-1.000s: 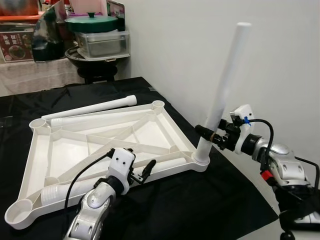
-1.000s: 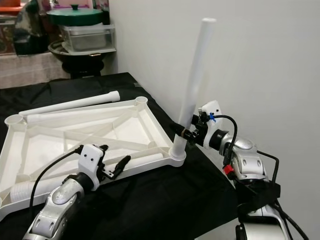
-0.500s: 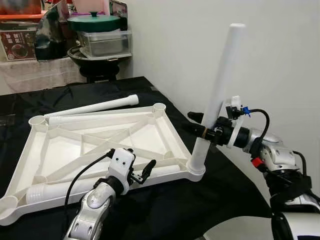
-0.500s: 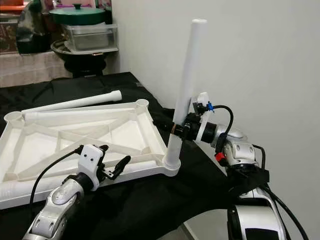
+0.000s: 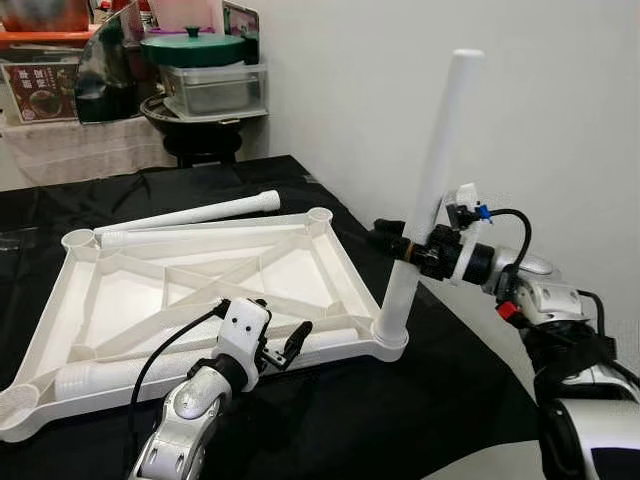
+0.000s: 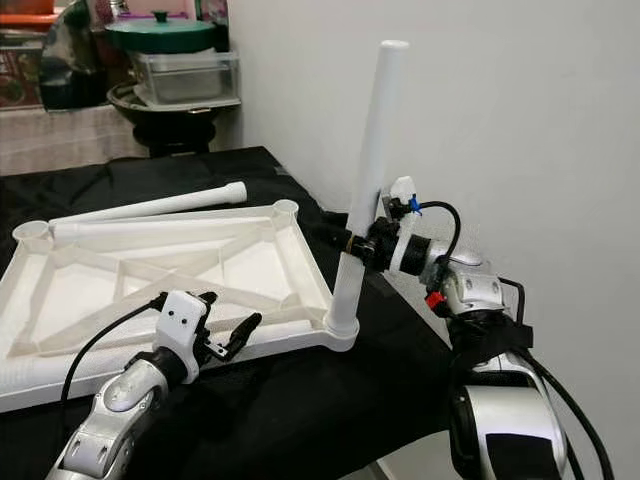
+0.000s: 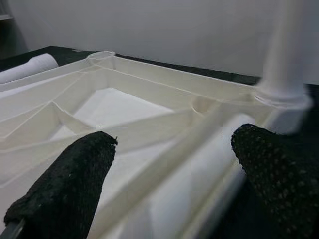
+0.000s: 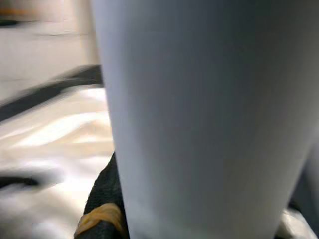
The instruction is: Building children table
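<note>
Now, what is seen:

Top: the white table top (image 5: 200, 285) is laid upside down on a black cloth (image 5: 420, 400), its ribs facing up and a round socket at each corner.

Standing leg: a white leg (image 5: 428, 195) is set in the corner socket (image 5: 388, 335) nearest to the right arm; it is nearly upright, leaned a little away from the top.

Right gripper: the right gripper (image 5: 400, 243) is closed around the standing leg a little above the socket, one black finger seen on each side of the tube. In the right wrist view the leg (image 8: 199, 114) is seen very close and blurred.

Left gripper: the left gripper (image 5: 285, 345) is held low at the near edge of the top, fingers spread wide and nothing held between them. In the left wrist view a leg lying along the near rim (image 7: 199, 184) is seen between the two pads (image 7: 70, 179); whether they touch it cannot be told.

Other legs: one leg (image 5: 190, 215) is laid on the cloth along the far edge of the top, just beside it, and another lies inside the top along the near rim.

Background: a white wall (image 5: 560, 120) is seen on the right, and a pot with green lid (image 5: 190, 45) is placed on a stand behind the cloth.
</note>
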You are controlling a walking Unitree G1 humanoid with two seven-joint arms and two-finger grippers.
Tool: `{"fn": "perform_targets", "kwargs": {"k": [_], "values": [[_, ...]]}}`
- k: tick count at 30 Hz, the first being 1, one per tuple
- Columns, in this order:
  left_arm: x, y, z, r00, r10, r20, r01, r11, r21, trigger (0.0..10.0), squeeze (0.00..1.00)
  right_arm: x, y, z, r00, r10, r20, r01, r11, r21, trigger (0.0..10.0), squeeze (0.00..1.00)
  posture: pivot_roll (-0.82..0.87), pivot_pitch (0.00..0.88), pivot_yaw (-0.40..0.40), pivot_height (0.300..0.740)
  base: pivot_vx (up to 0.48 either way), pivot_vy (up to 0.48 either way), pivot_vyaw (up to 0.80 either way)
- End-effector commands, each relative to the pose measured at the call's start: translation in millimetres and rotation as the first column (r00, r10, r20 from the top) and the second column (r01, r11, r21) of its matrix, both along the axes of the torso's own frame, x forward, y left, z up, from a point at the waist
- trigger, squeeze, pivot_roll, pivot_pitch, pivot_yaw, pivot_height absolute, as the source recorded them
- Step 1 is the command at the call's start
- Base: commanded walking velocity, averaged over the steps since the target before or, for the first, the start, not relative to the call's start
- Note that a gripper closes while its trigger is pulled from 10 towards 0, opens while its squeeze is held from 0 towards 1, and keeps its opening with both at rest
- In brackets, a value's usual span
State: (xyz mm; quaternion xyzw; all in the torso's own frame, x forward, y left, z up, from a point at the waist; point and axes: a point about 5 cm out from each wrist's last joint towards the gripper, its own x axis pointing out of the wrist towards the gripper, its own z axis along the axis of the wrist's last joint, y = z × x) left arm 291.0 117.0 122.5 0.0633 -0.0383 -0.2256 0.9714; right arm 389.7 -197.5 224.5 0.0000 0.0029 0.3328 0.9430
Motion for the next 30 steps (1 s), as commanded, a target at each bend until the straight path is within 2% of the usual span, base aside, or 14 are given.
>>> {"fn": "perform_targets", "kwargs": {"k": [1, 4, 6, 8, 10, 11, 13, 15, 19, 24, 25, 26, 29, 30], "values": [[-1.7, 1.1, -2, 1.000, 0.001, -0.005, -0.001, 1.000, 0.011, 10.0, 0.00, 5.6, -9.0, -18, 0.974, -0.217, -0.070, 0.208, 0.972, -0.110, 0.0, 0.00, 0.08, 0.000, -0.079, 0.740, 0.000, 0.000, 0.00], [-1.3, 0.7, -2, 1.000, 0.000, -0.005, 0.000, 1.000, 0.010, 10.0, 0.00, 8.3, -8.0, -22, 0.945, -0.322, -0.061, 0.312, 0.941, -0.130, 0.0, 0.00, 0.08, 0.000, -0.076, 0.740, 0.000, 0.000, 0.00], [-0.6, -1.7, -1, 1.000, -0.004, -0.004, 0.004, 1.000, 0.009, 10.0, 0.00, 8.3, 4.1, -39, 0.838, -0.536, -0.100, 0.531, 0.844, -0.071, 0.0, 0.00, 0.08, 0.000, -0.075, 0.740, 0.000, 0.000, 0.00], [-0.4, -1.6, -1, 1.000, -0.005, -0.005, 0.005, 1.000, 0.010, 10.0, 0.00, -1.9, 23.6, -55, 0.684, -0.703, -0.192, 0.721, 0.692, 0.038, 0.0, 0.00, 0.08, 0.000, -0.076, 0.740, 0.000, 0.000, 0.00], [-0.4, -1.6, -1, 1.000, -0.005, -0.005, 0.005, 1.000, 0.010, 10.0, 0.00, -1.9, 23.6, -55, 0.684, -0.703, -0.192, 0.721, 0.692, 0.038, 0.0, 0.00, 0.08, 0.000, -0.076, 0.740, 0.000, 0.000, 0.00], [-0.2, -0.9, -2, 1.000, -0.002, -0.007, 0.002, 1.000, 0.012, 10.0, 0.00, -7.4, 31.6, -58, 0.633, -0.741, -0.222, 0.767, 0.639, 0.053, 0.0, 0.00, 0.08, 0.000, -0.070, 0.740, 0.000, 0.000, 0.00], [-0.2, -2.1, -2, 1.000, -0.005, -0.009, 0.006, 1.000, 0.014, 10.0, 0.00, -22.9, 84.1, -51, 0.672, -0.698, -0.249, 0.736, 0.666, 0.120, 0.0, 0.00, 0.08, 0.000, -0.064, 0.740, 0.000, 0.000, 0.00], [0.2, -2.9, -2, 1.000, -0.010, -0.009, 0.010, 1.000, 0.014, 10.0, 0.00, -33.2, 112.1, -40, 0.727, -0.644, -0.239, 0.684, 0.711, 0.164, 0.0, 0.00, 0.08, 0.000, -0.065, 0.740, 0.000, 0.000, 0.00], [2.0, -0.9, -1, 1.000, -0.008, -0.006, 0.008, 1.000, 0.016, 10.0, 0.00, -32.5, 119.4, -35, 0.731, -0.646, -0.220, 0.680, 0.716, 0.158, 0.0, 0.00, 0.07, 0.000, -0.067, 0.740, 0.000, 0.000, 0.00], [3.1, 0.6, -1, 1.000, 0.002, -0.003, -0.002, 1.000, 0.015, 10.0, 0.00, -28.9, 111.9, -29, 0.725, -0.662, -0.188, 0.687, 0.716, 0.126, 0.0, 0.00, 0.07, 0.000, -0.069, 0.740, 0.000, 0.000, 0.00], [2.2, -0.4, -1, 1.000, 0.002, -0.005, -0.001, 1.000, 0.013, 10.0, 0.00, -29.5, 110.6, -27, 0.743, -0.648, -0.166, 0.666, 0.739, 0.097, 4.6, 0.00, 0.07, 0.000, -0.069, 0.740, 0.000, 0.000, 0.00], [1.3, -1.3, -2, 1.000, 0.000, -0.007, 0.000, 1.000, 0.011, 10.0, 0.00, -30.1, 107.5, -27, 0.747, -0.642, -0.171, 0.661, 0.746, 0.087, 10.0, 0.00, 0.07, 0.000, -0.068, 0.740, 0.000, 0.000, 0.00], [-0.1, -2.4, -3, 1.000, -0.002, -0.010, 0.003, 1.000, 0.010, 10.0, 0.00, -30.6, 100.5, -25, 0.760, -0.626, -0.174, 0.645, 0.759, 0.088, 10.0, 0.00, 0.07, 0.000, -0.068, 0.740, 0.000, 0.000, 0.00], [-0.3, -1.9, -4, 1.000, -0.003, -0.012, 0.003, 1.000, 0.010, 10.0, 0.00, -29.3, 90.3, -22, 0.777, -0.612, -0.147, 0.628, 0.771, 0.107, 10.0, 0.00, 0.06, 0.000, -0.066, 0.740, 0.000, 0.000, 0.00]]}}
